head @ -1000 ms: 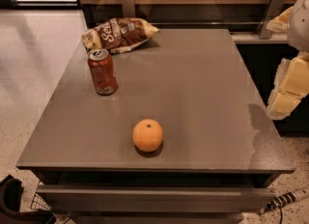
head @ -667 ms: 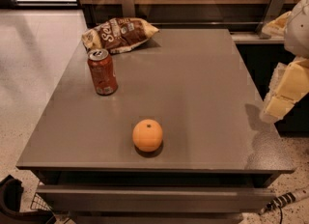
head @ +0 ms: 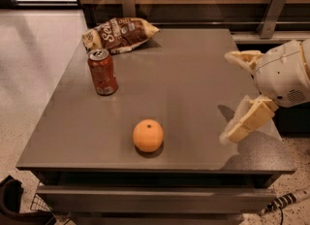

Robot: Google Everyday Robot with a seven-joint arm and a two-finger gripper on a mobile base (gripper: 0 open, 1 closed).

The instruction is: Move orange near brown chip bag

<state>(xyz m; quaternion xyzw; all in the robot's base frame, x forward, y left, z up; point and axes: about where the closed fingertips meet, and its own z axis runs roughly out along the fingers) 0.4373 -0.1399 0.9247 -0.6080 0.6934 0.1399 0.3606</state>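
The orange (head: 147, 135) sits on the grey table (head: 184, 78) near its front edge, a little left of centre. The brown chip bag (head: 119, 33) lies at the table's far left corner. My gripper (head: 226, 98) hangs over the table's right edge, well to the right of the orange, with its two cream fingers (head: 248, 120) spread wide apart and nothing between them.
A red soda can (head: 102, 72) stands upright on the left side of the table, between the chip bag and the orange. A wooden wall panel with metal brackets (head: 271, 6) runs behind the table. Tiled floor lies to the left.
My gripper has moved left, further in over the table's right edge. The orange, can and chip bag have not moved.
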